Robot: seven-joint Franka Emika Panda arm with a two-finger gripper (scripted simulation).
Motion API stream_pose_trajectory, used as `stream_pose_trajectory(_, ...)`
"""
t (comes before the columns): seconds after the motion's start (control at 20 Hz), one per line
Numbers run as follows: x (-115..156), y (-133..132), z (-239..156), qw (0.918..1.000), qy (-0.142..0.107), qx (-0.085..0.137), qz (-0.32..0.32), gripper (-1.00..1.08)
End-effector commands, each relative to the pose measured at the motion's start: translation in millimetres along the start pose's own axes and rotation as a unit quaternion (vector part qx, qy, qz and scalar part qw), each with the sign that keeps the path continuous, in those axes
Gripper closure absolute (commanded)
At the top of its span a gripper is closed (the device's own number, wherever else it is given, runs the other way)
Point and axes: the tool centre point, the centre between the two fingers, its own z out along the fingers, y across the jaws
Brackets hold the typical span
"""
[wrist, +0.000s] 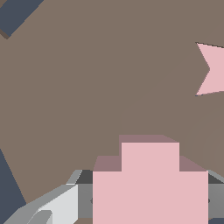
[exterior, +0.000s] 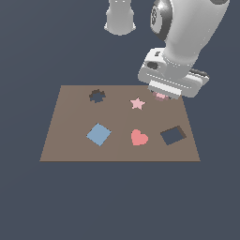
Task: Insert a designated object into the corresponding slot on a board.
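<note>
One piece mattered at this moment: the light pink lobed piece [exterior: 161,96], which sat at the board's [exterior: 70,136] far corner on the exterior view's right, almost wholly hidden under the gripper [exterior: 163,95]. In the wrist view it filled the space between the gripper's grey fingers [wrist: 57,205], which flanked it closely; the gripper appeared clenched on it, though actual contact could not be confirmed. Whether the piece had left the board could not be told. The scalloped dark slot [exterior: 97,96] lay at about nine o'clock from the piece in the exterior view, well apart, with the pink star [exterior: 137,103] between them. Doing this step well would probably mean lifting straight up to clear the star, carrying level toward the slot, and turning the wrist so the lobes met the scallops before lowering; a skewed descent would likely jam on the rim
</note>
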Motion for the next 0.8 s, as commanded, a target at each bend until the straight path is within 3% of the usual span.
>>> stream_pose_trajectory(0.0,0,1,0,1.0,0.0,0.0,-0.001,1.08)
stream_pose_trajectory(0.35,0,13,0,0.9998,0.0,0.0,-0.02,1.08)
stream_pose_trajectory(0.75,4,46,-1,0.9976,0.0,0.0,-0.07,1.08)
